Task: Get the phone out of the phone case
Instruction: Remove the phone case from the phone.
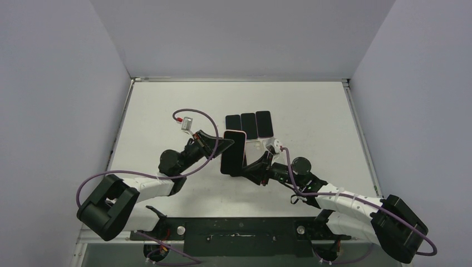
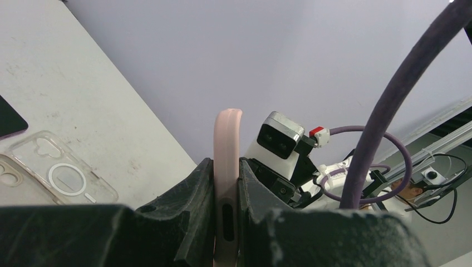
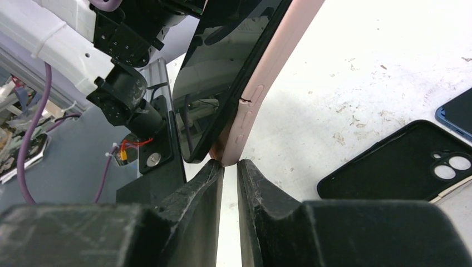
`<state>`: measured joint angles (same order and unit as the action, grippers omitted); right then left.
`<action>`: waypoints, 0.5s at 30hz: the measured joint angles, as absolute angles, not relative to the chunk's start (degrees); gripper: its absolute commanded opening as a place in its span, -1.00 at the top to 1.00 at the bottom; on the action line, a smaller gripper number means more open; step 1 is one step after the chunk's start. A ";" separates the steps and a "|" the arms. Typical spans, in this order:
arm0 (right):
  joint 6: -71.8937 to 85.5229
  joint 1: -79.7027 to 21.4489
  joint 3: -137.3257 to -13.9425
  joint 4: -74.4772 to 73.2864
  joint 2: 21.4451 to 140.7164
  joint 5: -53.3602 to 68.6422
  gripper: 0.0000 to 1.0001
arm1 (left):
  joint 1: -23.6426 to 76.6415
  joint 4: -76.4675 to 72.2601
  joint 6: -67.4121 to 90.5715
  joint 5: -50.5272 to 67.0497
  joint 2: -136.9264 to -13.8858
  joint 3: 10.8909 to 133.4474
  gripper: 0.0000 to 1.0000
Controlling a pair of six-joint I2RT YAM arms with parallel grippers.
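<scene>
A black phone (image 1: pixel 231 154) in a pink case (image 1: pixel 244 146) is held upright above the table between both arms. My left gripper (image 1: pixel 221 146) is shut on the case's side; in the left wrist view its fingers (image 2: pixel 200 189) clamp the pink edge (image 2: pixel 227 139). My right gripper (image 1: pixel 251 166) pinches the case's lower corner; in the right wrist view (image 3: pixel 229 164) its tips close on the pink rim (image 3: pixel 261 94). The phone's dark screen (image 3: pixel 222 78) stands proud of the case at that lower corner.
Three dark phones or cases (image 1: pixel 248 125) lie in a row behind. A clear case (image 2: pixel 61 178) lies on the table beside a pale one (image 1: pixel 257 147). A black case (image 3: pixel 401 164) and a blue phone edge (image 3: pixel 457 114) lie to the right.
</scene>
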<state>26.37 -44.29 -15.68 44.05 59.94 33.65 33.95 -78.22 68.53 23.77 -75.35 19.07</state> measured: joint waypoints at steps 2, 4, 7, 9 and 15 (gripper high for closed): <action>27.51 -44.29 -15.68 44.25 59.94 33.45 0.58 | 34.04 -78.30 68.40 23.51 -75.35 18.98 1.00; 28.64 -44.29 -15.70 44.27 59.94 33.41 0.56 | 34.30 -78.28 68.23 22.98 -75.35 18.83 1.00; 30.06 -44.29 -15.73 44.23 60.05 33.47 0.50 | 34.92 -78.30 67.83 22.33 -75.35 18.63 1.00; 30.83 -44.27 -15.77 44.27 60.40 33.47 0.48 | 35.20 -78.30 67.59 22.02 -75.35 18.55 1.00; 32.47 -43.92 -16.08 44.45 60.90 33.71 0.44 | 35.55 -78.41 67.22 21.54 -75.35 18.20 1.00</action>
